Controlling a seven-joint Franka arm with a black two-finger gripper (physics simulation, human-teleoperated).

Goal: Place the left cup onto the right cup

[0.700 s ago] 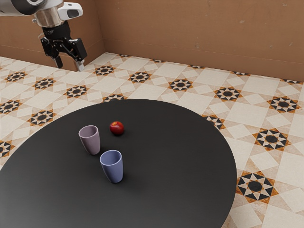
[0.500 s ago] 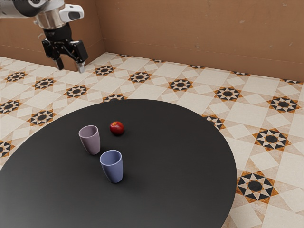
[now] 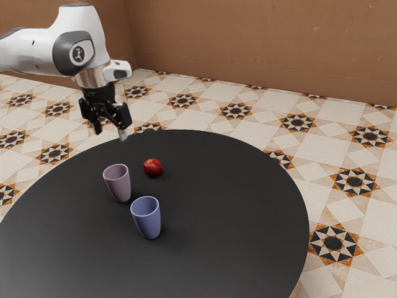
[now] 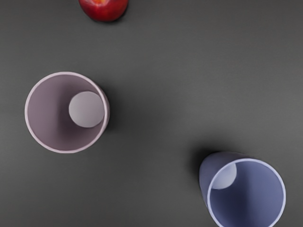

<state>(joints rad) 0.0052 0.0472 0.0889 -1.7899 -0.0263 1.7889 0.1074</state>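
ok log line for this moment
stage: pre-grasp | gripper: open, empty, above cups | mauve cup: upright, untouched | blue cup: upright, apart | apple: beside mauve cup

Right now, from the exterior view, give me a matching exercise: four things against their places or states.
1 mauve cup
2 blue cup
3 apple
4 fingers

A open, in the air, holding nothing
B upright, nearest the view's lower edge
C red, beside the mauve cup
D upright, at the exterior view's left of the apple

Pairs: 1-D, 2-B, 3-C, 4-A
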